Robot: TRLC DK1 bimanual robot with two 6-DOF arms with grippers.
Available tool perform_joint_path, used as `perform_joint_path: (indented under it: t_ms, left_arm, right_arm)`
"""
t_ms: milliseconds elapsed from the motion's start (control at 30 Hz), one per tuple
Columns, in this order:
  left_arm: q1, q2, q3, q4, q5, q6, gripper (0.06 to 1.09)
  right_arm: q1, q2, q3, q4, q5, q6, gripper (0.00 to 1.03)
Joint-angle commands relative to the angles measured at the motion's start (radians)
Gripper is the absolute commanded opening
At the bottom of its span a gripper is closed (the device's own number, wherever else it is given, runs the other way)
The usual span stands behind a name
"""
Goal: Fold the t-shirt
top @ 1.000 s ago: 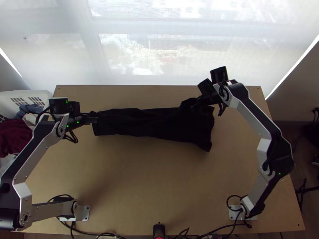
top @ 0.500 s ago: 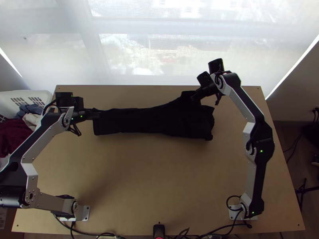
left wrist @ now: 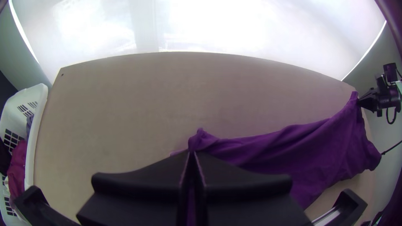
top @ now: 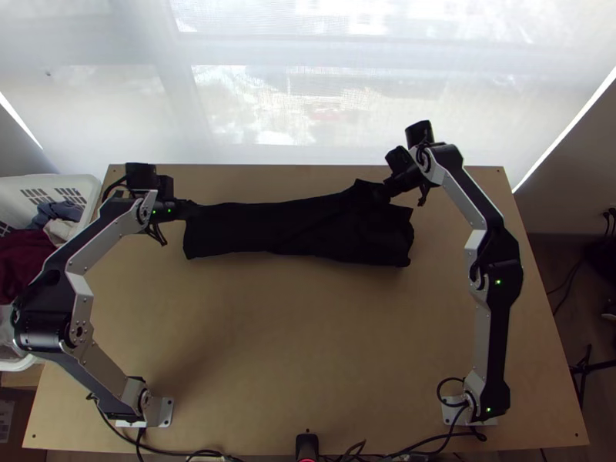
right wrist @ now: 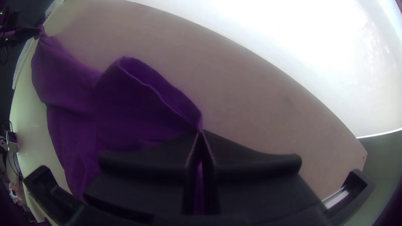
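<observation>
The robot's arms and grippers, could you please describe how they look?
The left arm and right arm look alike: silver-grey links with visible screws, bulky black joints, and small green lights. Thin black cables loop near the wrists and bases. The left gripper and right gripper are plain black, with wide, flat fingers that narrow towards the tips.

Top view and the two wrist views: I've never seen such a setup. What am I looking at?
Two robot arms, left and right, with silver-grey links and black joints, stand at a light wooden table. The top view looks steeply down; each wrist view comes from a camera on that arm.

A dark cloth t-shirt stretches in a long, uneven strip across the table's far part. The flat-fingered black left tool pinches one end; the matching right tool pinches an edge near the other.
</observation>
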Motion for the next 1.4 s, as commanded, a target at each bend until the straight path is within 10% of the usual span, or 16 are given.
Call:
perform_joint_path:
  t_ms: [0,100,200,267,500,1367]
  left_arm:
    - [-0.007,0.109,0.064,0.002,-0.016,0.0,0.09]
    - [-0.007,0.132,0.066,-0.002,-0.024,-0.006,0.21]
    - [-0.01,0.129,0.066,-0.03,-0.024,-0.02,0.61]
    - [-0.017,0.112,0.066,-0.067,-0.024,-0.021,0.79]
    - [-0.053,0.003,0.037,-0.214,-0.021,-0.024,0.98]
    - [-0.127,0.135,0.015,-0.104,-0.107,-0.078,0.99]
  right_arm:
    - [-0.001,0.024,0.005,-0.011,0.002,0.01,0.03]
    - [0.001,0.022,0.005,-0.024,0.002,0.012,0.11]
    - [-0.001,0.015,0.004,-0.062,0.0,0.018,0.52]
    - [0.001,0.001,-0.004,-0.085,-0.004,0.02,0.97]
    - [0.006,-0.143,-0.07,-0.085,-0.075,0.049,0.99]
    - [0.223,-0.306,-0.469,0.051,-0.119,0.079,0.99]
